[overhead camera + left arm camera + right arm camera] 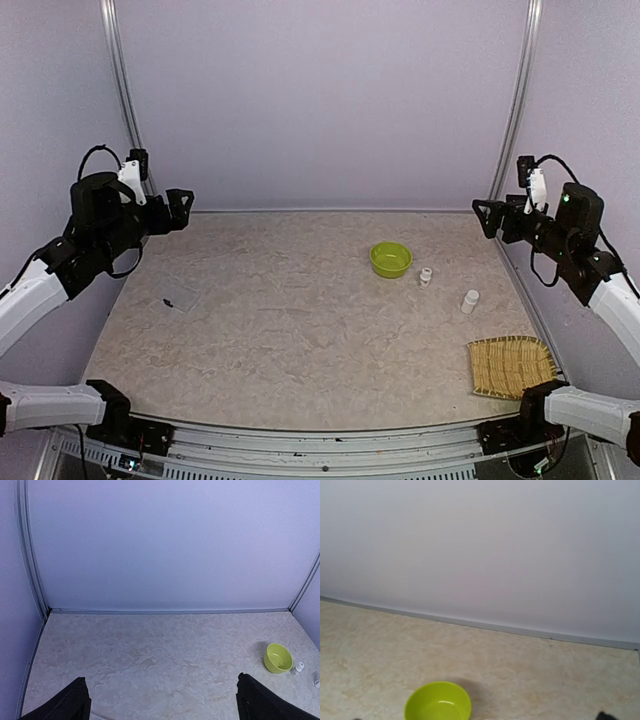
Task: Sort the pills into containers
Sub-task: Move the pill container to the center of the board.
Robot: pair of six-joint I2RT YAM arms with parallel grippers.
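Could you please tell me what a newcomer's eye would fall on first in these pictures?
The lime-green bowl stands out most, right of centre toward the back of the pale table, with two small white bottles off to its right. A woven mat lies at the near right corner, and a flat clear pill box sits alone on the left.

my left arm (pixel 30 295) and right arm (pixel 620 305) have smooth white links and black blocky joints, thin black cables (pixel 95 152) loop over each wrist, a small green light (pixel 566 197) shines on the right one, and my left gripper (pixel 183 208) has black wedge fingers (pixel 72 705).
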